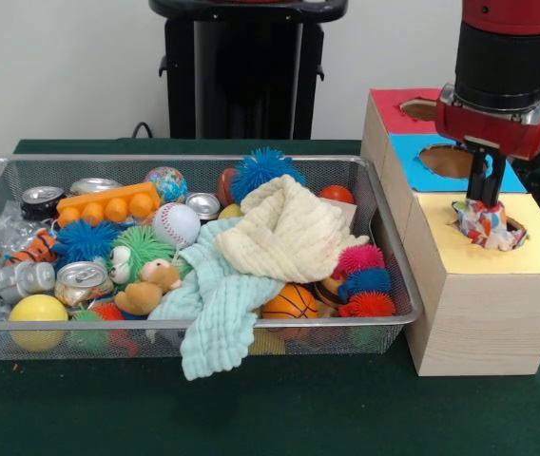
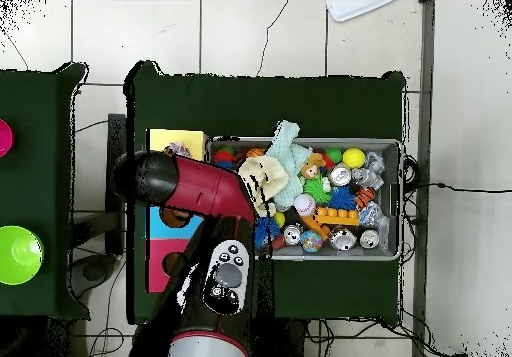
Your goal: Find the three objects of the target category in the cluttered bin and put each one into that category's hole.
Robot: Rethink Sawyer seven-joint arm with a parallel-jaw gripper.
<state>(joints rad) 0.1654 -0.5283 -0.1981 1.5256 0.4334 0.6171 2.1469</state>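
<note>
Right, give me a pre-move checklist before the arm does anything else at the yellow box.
1. Gripper over the hole in the yellow top: ok.
2. Spotted cloth piece at the hole: ok, bunched at the rim beneath the gripper.
3. Cloth fully down through the hole: not ok, much of it shows above the top.
4. Grip state: cannot tell.
5. More spotted pieces findable in the bin: cannot tell; the cream cloth and mint cloth cover the middle.

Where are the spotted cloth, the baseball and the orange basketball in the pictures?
spotted cloth [image 1: 484, 224], front view, its bunched middle at the yellow-topped hole.
baseball [image 1: 176, 224], front view, its white face with red stitching.
orange basketball [image 1: 290, 303], front view, its visible upper face.
</note>
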